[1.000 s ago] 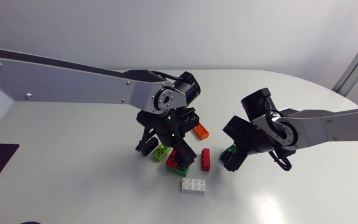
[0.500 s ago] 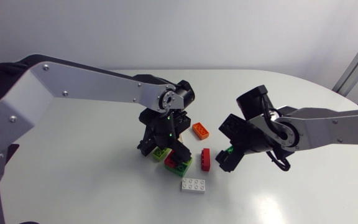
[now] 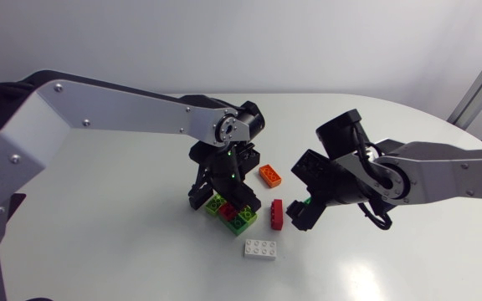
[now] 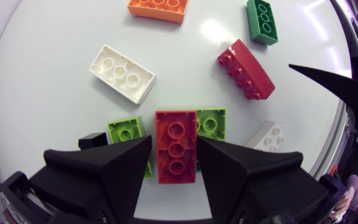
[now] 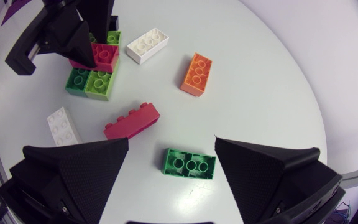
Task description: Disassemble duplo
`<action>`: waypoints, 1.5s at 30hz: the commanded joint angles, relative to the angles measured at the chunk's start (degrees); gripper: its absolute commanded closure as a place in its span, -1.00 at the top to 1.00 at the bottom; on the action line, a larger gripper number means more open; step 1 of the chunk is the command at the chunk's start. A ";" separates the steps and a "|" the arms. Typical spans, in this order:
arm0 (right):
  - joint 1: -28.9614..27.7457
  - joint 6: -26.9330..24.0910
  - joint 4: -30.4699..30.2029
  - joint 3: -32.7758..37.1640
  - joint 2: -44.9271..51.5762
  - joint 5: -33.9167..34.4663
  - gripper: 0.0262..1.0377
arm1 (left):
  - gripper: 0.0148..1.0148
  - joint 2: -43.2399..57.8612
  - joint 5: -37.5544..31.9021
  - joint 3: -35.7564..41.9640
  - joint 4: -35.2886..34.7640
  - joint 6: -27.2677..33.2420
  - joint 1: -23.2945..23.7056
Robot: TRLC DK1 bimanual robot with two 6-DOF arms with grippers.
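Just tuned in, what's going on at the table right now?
The left gripper is down over the red brick stacked on the green bricks; I can't tell if it has a grip yet. The right gripper hangs open above a loose dark green brick, not touching it. A second red brick, an orange brick and two white bricks lie loose on the table.
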 commanded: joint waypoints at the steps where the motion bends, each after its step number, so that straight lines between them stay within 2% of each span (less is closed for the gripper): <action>1: 0.64 1.20 -0.89 -1.38 -1.21 0.61 0.92 | -0.30 0.51 1.21 -2.14 1.27 1.15 0.09; 5: 1.87 0.85 -0.63 -2.78 -2.97 0.52 0.92 | -0.30 -1.51 1.47 -4.16 3.29 3.44 -0.35; 13: 2.83 1.20 -0.37 -3.22 -3.76 0.34 0.92 | -0.33 -1.95 1.74 -5.92 3.12 5.28 0.00; 16: 3.01 1.29 -0.37 -3.40 -4.03 0.34 0.92 | -0.45 -3.09 4.64 -6.79 3.82 7.48 0.35; 24: 3.10 1.37 -0.46 -4.01 -6.05 -0.71 0.92 | -0.45 -10.74 8.15 -7.76 7.07 10.03 2.02; 26: 2.83 1.90 -2.39 -2.87 -6.66 -4.75 0.92 | -0.45 -13.90 10.26 -8.99 9.71 11.00 2.81; 29: 0.99 3.75 -6.08 -0.06 -6.84 -12.05 0.92 | -0.45 -20.76 10.61 -15.06 19.29 12.31 3.34; 32: -1.38 4.98 -9.60 2.84 -6.75 -18.38 0.92 | -0.45 -25.15 10.52 -20.07 25.09 14.51 3.25; 37: -9.65 6.21 -19.26 10.84 -3.59 -36.57 0.92 | -0.45 -32.62 9.03 -31.58 39.86 18.29 2.02; 40: -12.63 5.77 -24.63 15.23 -0.16 -43.95 0.91 | -0.45 -35.44 6.75 -36.59 44.43 21.54 -0.27; 45: -12.90 5.77 -27.96 18.40 4.41 -48.26 0.85 | -0.45 -38.16 3.93 -41.16 50.23 23.04 -4.66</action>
